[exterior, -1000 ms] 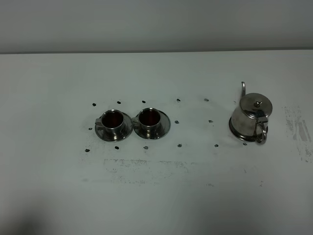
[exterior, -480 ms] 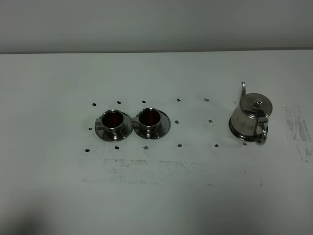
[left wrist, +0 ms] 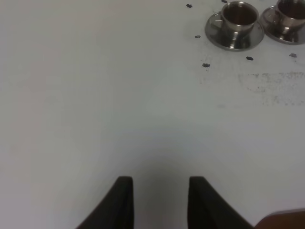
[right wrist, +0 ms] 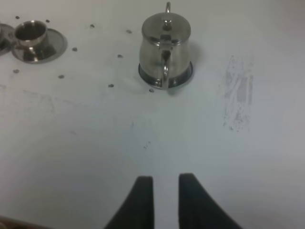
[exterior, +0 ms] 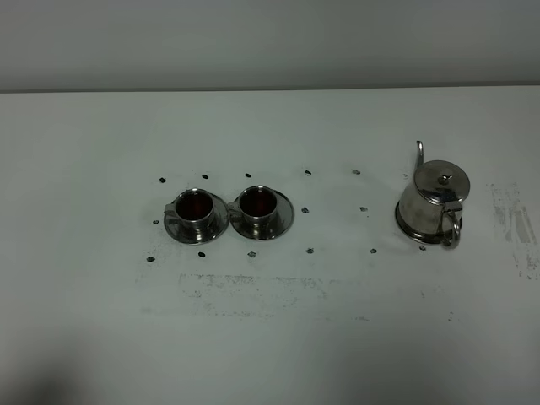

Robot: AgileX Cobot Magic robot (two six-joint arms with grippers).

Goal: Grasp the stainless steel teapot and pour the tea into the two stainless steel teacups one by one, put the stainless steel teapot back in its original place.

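Steel teapot (right wrist: 165, 47) stands well ahead of the empty, slightly parted right claw (right wrist: 166, 183); teacups (exterior: 228, 211) risk spilling if knocked.

Shiny silver teapot (exterior: 434, 206) and teacups (exterior: 228, 213) holding dark red-brown tea (exterior: 195, 203) on a white, black-dotted table (exterior: 270, 337).

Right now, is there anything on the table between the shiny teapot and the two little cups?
Only small dark marks on the white table lie between the teapot and the cups, seen from the exterior high view.
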